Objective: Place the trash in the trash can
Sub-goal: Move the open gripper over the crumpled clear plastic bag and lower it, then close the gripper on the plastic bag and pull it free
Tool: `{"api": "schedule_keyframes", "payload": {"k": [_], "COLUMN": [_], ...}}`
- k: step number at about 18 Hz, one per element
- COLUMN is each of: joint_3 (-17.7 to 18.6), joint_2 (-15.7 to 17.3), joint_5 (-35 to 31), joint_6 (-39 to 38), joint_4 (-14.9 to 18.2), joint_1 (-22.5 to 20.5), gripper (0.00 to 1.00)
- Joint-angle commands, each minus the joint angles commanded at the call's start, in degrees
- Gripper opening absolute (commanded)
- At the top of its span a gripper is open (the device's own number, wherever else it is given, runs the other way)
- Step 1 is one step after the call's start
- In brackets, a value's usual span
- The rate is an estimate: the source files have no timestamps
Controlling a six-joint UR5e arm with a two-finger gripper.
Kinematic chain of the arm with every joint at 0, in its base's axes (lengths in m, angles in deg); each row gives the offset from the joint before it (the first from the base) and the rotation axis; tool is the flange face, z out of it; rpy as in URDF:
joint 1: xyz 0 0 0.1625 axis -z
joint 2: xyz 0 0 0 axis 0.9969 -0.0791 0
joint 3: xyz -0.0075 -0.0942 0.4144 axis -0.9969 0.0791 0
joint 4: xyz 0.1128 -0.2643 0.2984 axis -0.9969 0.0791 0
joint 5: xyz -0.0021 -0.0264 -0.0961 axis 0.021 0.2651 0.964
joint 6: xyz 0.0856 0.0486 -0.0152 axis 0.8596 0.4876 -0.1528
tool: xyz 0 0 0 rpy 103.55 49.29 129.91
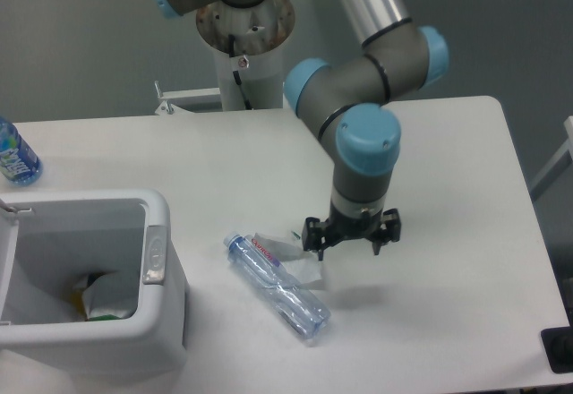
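camera view: end effector spread above the tabletop, just right of the trash

the wide white rectangular tabletop [448,304] fills most of the view and carries everything else. above it bends the grey robot arm with light blue joint caps [365,134], reaching down from the top of the picture to the middle of the tabletop. at the lower left stands the large white rectangular plastic trash can with rounded corners and a thick rim [98,340], a grey oval latch [156,254] on its right side; inside it some pale crumpled material with a bit of green shows at the bottom.

near the middle of the tabletop, just right of the trash can and apart from it, lies the crushed clear plastic water bottle with a red-white label [277,288], on its side and slanting from upper left to lower right. touching its upper right side lies the crumpled translucent whitish plastic wrapper [300,252].

the black two-finger end effector [352,243] hangs with its fingers spread apart and holding nothing, its left finger next to the wrapper in the picture; whether they touch cannot be told.

at the far left edge stands a small clear bottle with a blue label [14,157], well apart from the rest.
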Motion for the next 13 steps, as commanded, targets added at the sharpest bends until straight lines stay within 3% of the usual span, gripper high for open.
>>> {"api": "schedule_keyframes", "payload": {"k": [3,6,13], "joint_3": [3.3,3.6,3.6], "joint_2": [-0.6,-0.8,-0.6], "joint_5": [-0.4,-0.4,-1.0], "joint_6": [0.3,0.3,0.1], "joint_4": [-4.7,-5.2,-5.2], "joint_1": [0.4,0.5,0.4], "gripper": [1.0,0.98,0.36]}}
